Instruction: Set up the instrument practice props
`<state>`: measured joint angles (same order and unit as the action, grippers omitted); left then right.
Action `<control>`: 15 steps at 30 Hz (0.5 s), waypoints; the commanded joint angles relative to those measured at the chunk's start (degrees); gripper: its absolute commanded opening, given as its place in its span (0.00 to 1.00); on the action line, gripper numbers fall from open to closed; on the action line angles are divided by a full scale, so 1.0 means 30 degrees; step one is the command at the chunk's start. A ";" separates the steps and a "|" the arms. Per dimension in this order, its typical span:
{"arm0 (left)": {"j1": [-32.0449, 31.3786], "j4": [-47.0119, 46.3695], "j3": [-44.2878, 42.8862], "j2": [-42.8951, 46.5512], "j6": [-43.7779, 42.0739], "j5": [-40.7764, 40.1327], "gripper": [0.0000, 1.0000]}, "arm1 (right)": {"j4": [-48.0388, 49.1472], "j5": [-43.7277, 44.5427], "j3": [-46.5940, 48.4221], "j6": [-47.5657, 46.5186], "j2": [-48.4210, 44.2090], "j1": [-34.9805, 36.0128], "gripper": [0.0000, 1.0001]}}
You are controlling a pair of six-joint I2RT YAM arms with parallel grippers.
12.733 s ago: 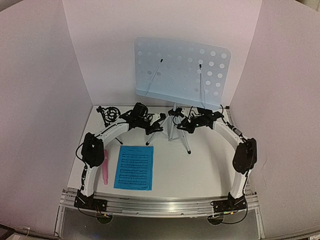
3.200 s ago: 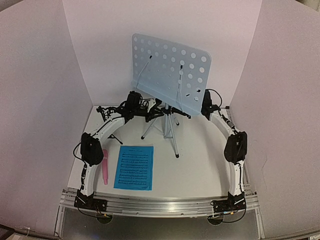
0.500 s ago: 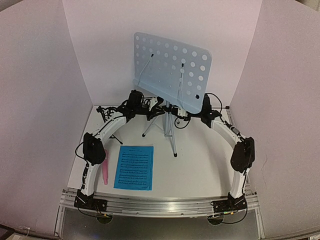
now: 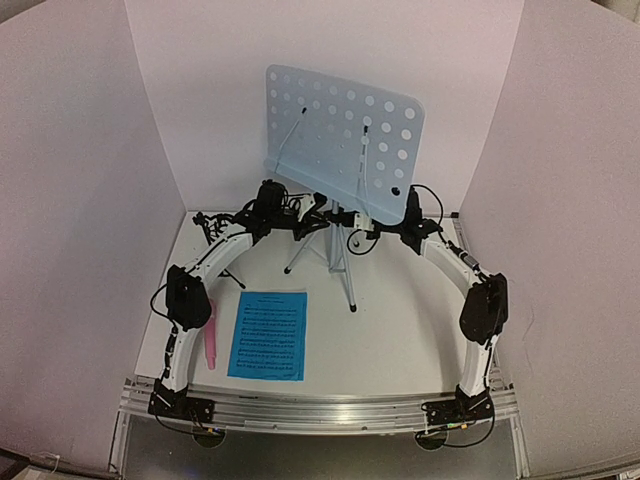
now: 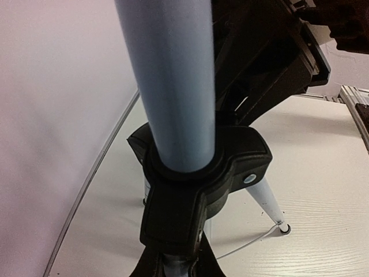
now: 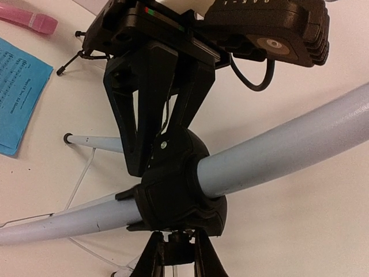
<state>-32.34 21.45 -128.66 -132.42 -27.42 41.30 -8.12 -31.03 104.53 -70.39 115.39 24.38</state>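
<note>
The pale-blue perforated music stand [image 4: 345,135] stands on its slim tripod [image 4: 341,268] at the back middle. My left gripper [image 4: 318,222] and right gripper [image 4: 362,226] both close on its black hub [image 5: 196,184] from opposite sides. The hub also shows in the right wrist view [image 6: 179,184], with the left gripper's fingers [image 6: 131,133] on it. The blue sheet music [image 4: 268,335] lies flat at the front left, with the pink microphone [image 4: 211,338] beside it. The small black tripod [image 4: 207,226] stands at the back left, partly hidden by the left arm.
White walls close in the back and both sides. A thin white cord [image 5: 248,242] trails from a tripod foot [image 5: 282,227]. The metal rail [image 4: 320,410] runs along the table's near edge.
Since the first frame the stand has shifted left and its desk has turned. The right gripper came from beside the hub onto it. Over the last half second almost nothing moved.
</note>
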 commanded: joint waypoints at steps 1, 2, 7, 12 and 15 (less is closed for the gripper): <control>-0.0149 0.0017 -0.0431 -0.0242 -0.0451 -0.0729 0.00 | -0.0783 -0.0750 -0.0166 0.2285 -0.0056 0.0259 0.00; -0.0149 -0.0003 -0.0406 -0.0226 -0.0458 -0.0739 0.00 | -0.0983 -0.0857 -0.0173 0.2828 -0.0066 0.0256 0.00; -0.0149 -0.0076 -0.0457 -0.0201 -0.0477 -0.0970 0.00 | -0.3571 -0.2111 0.0692 0.7295 0.0284 0.0273 0.00; -0.0149 -0.0011 -0.0482 -0.0182 -0.0502 -0.1092 0.00 | -0.4041 -0.3339 0.0331 1.2681 0.0358 0.0258 0.00; -0.0149 0.0045 -0.0408 -0.0128 -0.0554 -0.1173 0.00 | -0.4041 -0.3576 0.0395 1.5835 0.0487 0.0245 0.00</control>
<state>-32.44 21.39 -128.66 -132.42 -27.63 41.24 -11.52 -33.16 105.67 -42.99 115.42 24.01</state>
